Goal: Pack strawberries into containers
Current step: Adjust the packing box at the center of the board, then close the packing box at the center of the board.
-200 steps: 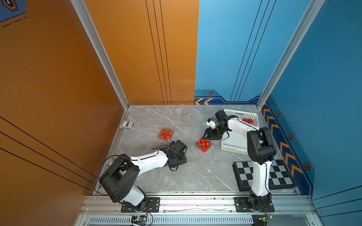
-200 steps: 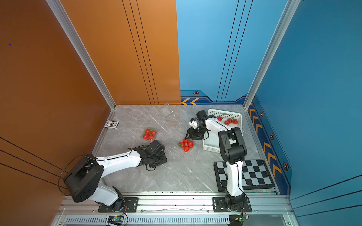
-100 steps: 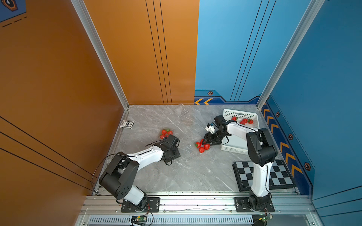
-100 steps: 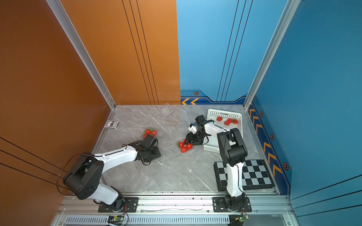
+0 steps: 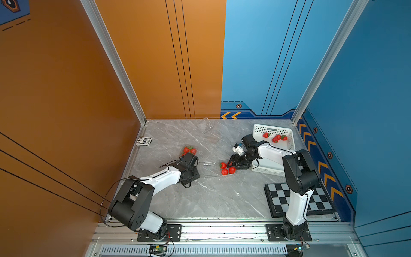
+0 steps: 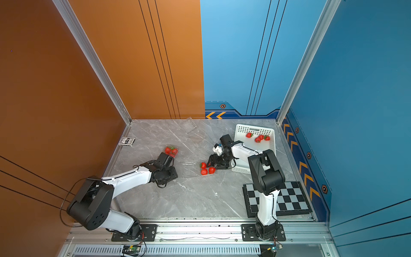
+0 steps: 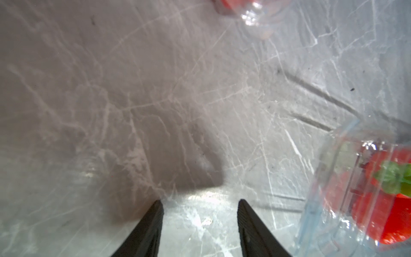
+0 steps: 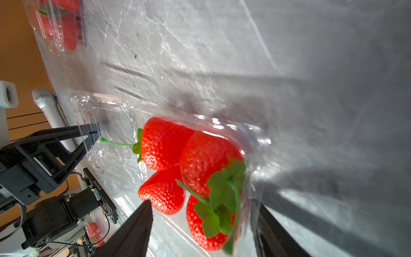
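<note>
Straddling the near end of the open box [image 8: 249,133], my right hand [image 8: 203,204] stands wide. Its fingers are apart on either side of one leafy strawberry [image 8: 195,231] and grip nothing. Three more strawberries [image 8: 164,142] lie in the same box just ahead of those fingers, packed against each other. One clear wall of the box runs just beside a right finger.

The lid [image 8: 104,120] lies folded flat beyond the fruit, on the side away from my right hand, and my left hand [image 7: 200,201] comes in there. Seen from the right wrist, its fingertips [image 8: 89,132] sit at the lid's edge, though I cannot tell whether they touch it. My left fingers are moderately apart and hold nothing, and only the table [image 5: 211,200] shows between them.

A second box [image 5: 189,151], with strawberries inside, sits just beside my left wrist. A third box [image 5: 206,125] lies well beyond both hands, near the back wall. Behind my right hand, under its forearm, is the white basket [image 5: 291,142], with four loose strawberries [image 5: 275,138] at its far end. A pack of cards [image 5: 144,141] lies well off past my left hand, and a checkerboard [image 5: 320,200] lies by my right arm's base.

A second ago my right hand was a little nearer the back wall; now it is astride the box's end. My left hand was farther from the second box then and has drawn in beside it. The second box lies where it lay, but the one at my right hand has turned and shifted a little.
</note>
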